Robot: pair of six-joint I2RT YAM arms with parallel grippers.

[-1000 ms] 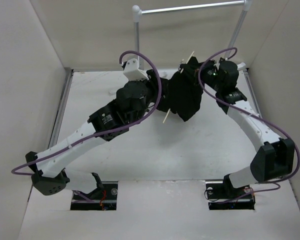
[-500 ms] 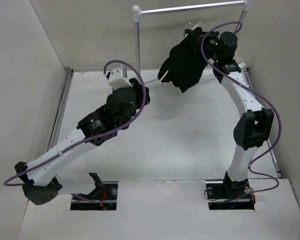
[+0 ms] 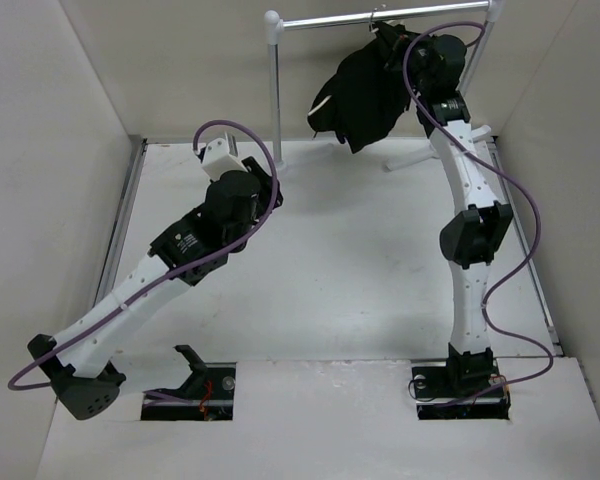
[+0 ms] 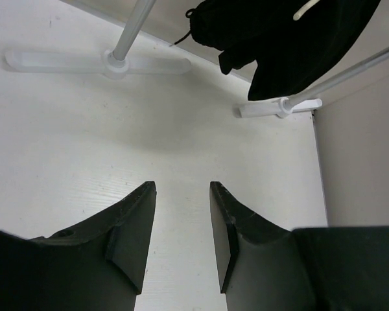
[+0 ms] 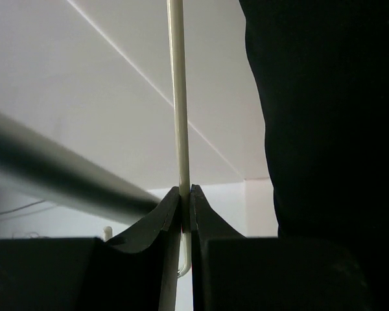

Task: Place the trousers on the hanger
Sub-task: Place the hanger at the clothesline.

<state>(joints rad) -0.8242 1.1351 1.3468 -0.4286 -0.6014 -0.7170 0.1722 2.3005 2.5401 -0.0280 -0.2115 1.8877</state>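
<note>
The black trousers (image 3: 360, 95) hang bunched over the pale cream hanger (image 3: 319, 103), high at the back, just under the rail. My right gripper (image 3: 390, 38) is shut on a thin cream rod of the hanger (image 5: 177, 97), with the trousers (image 5: 330, 129) hanging close on the right of its fingers (image 5: 186, 194). My left gripper (image 3: 267, 186) is open and empty over the table, apart from the trousers. In its view (image 4: 181, 189) the trousers (image 4: 292, 39) hang above and beyond, with a pale hanger tip (image 4: 306, 8) showing.
The white-and-silver rail stand (image 3: 380, 17) stands at the back; its left post (image 4: 133, 29) and flat feet (image 4: 58, 61) rest on the white table. The rail shows blurred in the right wrist view (image 5: 52, 168). Side walls enclose the table.
My right arm has lifted the hanger with the trousers up and back to the rail. My left arm has let go and drawn back to the left.
</note>
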